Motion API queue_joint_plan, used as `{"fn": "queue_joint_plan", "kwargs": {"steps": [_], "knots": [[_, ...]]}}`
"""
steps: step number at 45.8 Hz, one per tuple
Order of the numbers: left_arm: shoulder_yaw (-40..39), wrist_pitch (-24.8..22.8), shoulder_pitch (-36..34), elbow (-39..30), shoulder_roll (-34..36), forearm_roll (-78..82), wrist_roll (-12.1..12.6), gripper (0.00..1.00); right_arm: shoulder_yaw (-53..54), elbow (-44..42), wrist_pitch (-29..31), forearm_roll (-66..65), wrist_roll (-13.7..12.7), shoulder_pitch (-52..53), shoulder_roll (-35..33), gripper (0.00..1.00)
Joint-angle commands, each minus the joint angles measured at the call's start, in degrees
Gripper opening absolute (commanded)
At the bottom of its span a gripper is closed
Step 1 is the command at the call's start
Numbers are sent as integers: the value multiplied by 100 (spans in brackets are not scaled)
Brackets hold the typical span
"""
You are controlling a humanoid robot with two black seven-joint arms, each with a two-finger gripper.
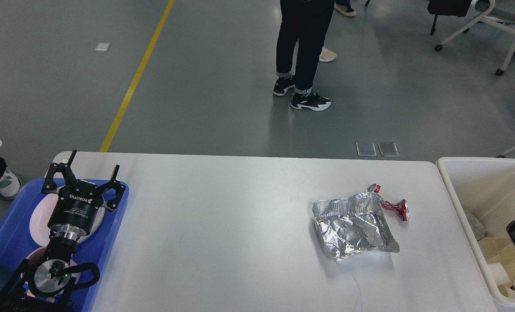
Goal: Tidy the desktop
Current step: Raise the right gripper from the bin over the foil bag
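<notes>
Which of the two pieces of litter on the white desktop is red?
The crushed can is red. It lies behind the right edge of the silver foil bag, which is bigger, crinkled and shiny, on the desktop.

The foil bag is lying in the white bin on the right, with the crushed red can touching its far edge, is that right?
Not quite. The head view shows the foil bag lying on the desktop, left of the white bin. The crushed red can does touch its far edge.
</notes>
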Motion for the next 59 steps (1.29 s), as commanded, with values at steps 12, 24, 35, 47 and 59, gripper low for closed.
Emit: {"fn": "queue_joint_plan", "kwargs": {"steps": [12,24,35,47,59], "knots": [[0,0,0,-2,3,1,0,96,-1287,1158,2622,-290,-55,2285,-237,100],[0,0,0,7,3,1,0,96,-2440,3460,3871,-299,-55,5255,167,100],[0,0,9,-2,-5,1,9,96,-2739,5499,4802,-281,-64,7374,580,100],[0,-9,9,-2,-5,1,9,96,-2616,7530,5242,-202,-55,8974,984,100],[0,0,9,-2,-5,1,0,96,-1992,9227,5295,79,-46,10477,581,100]]}}
